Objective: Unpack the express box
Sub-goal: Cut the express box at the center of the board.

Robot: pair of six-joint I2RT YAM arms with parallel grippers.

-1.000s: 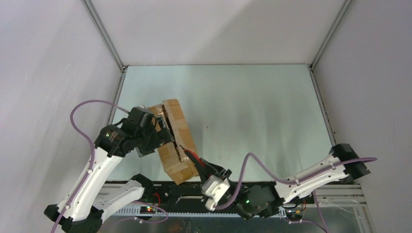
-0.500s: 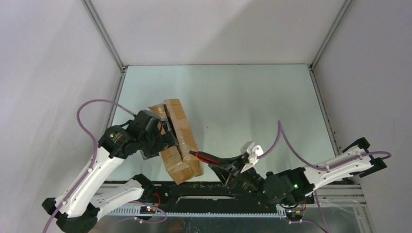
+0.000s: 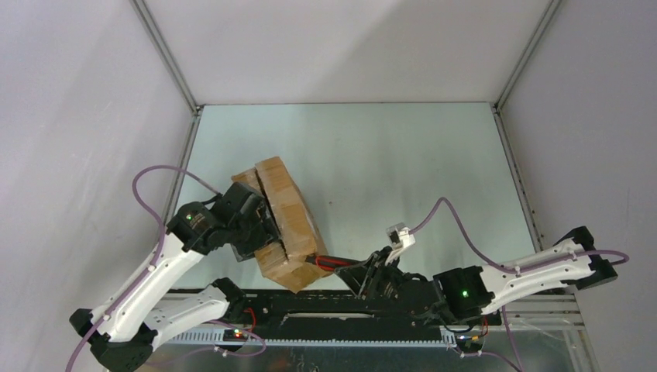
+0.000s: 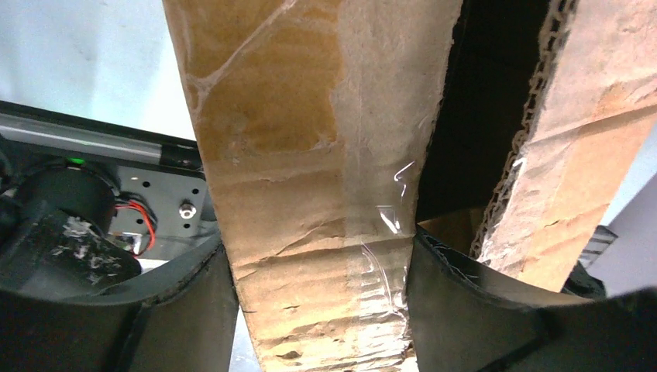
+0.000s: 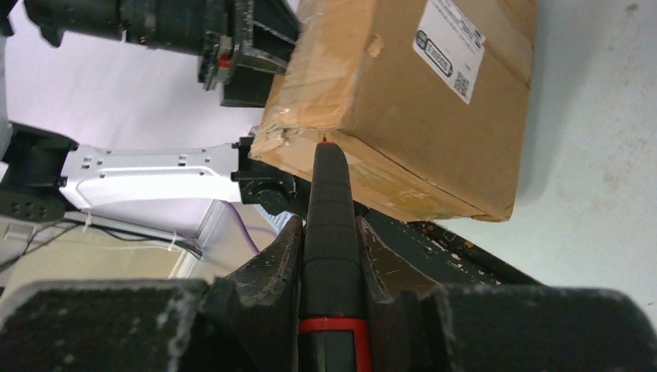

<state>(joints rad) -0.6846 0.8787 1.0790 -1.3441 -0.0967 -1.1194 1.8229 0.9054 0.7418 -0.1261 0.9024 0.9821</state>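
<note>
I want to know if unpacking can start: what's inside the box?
The box shows only a dark gap between its top flaps, plus a sliver of cardboard; contents are hidden.

Light bright, diffuse. Soft shadow on table (image 5: 596,194) right of express box (image 5: 403,101). Clear tape (image 4: 385,221) on box glints. Foreground below box out of focus in wrist views.

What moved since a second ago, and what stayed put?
The right hand pulled away from the top seam and turned, so its utility knife now points at the near corner of the express box. The left hand closed on a top flap. The box hardly moved, and the knife stayed gripped.
</note>
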